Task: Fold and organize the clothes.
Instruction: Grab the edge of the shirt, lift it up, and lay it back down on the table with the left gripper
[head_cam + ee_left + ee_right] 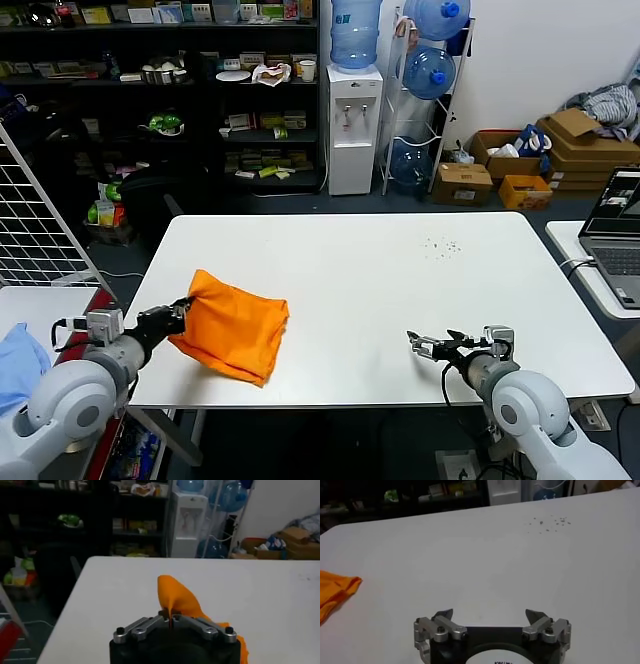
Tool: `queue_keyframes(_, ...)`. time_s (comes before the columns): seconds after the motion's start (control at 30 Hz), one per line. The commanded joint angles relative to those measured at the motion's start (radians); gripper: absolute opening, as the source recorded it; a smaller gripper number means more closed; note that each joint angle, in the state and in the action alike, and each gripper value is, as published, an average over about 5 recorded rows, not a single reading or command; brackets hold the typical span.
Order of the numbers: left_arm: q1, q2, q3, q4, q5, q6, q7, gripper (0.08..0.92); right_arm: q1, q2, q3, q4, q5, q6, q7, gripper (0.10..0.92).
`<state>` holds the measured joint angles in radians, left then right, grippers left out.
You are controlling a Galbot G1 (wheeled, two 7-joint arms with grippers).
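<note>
White tabletop (400, 290) fills the middle of my head view, with dark storage shelves (160, 90) and a water dispenser (353, 125) across the top of the frame and cardboard boxes (560, 150) at the upper right.

At the lower left I have the left gripper (180, 315) pinched tight on the near-left edge of the orange T-shirt (232, 325). My left wrist view shows the two fingers (150, 625) pressed together with a ridge of orange fabric (177, 600) rising from between them. The shirt is folded into a compact bundle and lies on the table's left part close to the front edge; the gripped corner is pulled up off the surface while the rest slumps toward the lower centre of the frame.

At the lower right, the right gripper (432, 347) hovers just above the table near the front edge, its jaws spread wide and holding nothing. In the right wrist view a corner of the shirt (335, 592) shows at the left edge of the frame, well apart from that gripper (490, 615).

A light blue cloth (18, 365) sits at the far lower left, off the table, and a laptop (615, 225) rests on a side table at the right edge.
</note>
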<state>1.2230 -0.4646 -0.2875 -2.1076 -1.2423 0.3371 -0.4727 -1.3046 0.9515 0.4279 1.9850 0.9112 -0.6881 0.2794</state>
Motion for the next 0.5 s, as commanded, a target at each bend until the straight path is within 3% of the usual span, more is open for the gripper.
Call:
queue_keyframes(0.03,0.087,0.113,-0.225,0.064,0.001,-0.003,-0.061,0.107,0.003,0.001,-0.002,-0.001,-0.003,0.001,-0.002,0.921)
queue_keyframes(0.23,0.125,0.175,-0.260,0.105,-0.058,-0.005,-0.118,0.107,0.005,0.001,-0.002,-0.003,-0.005,0.002,-0.004,0.921)
queue_keyframes(0.5,0.135,0.171,-0.264,0.100,-0.096,-0.002,-0.183,0.107,0.005,0.002,-0.003,0.001,-0.007,0.002,-0.004,0.921)
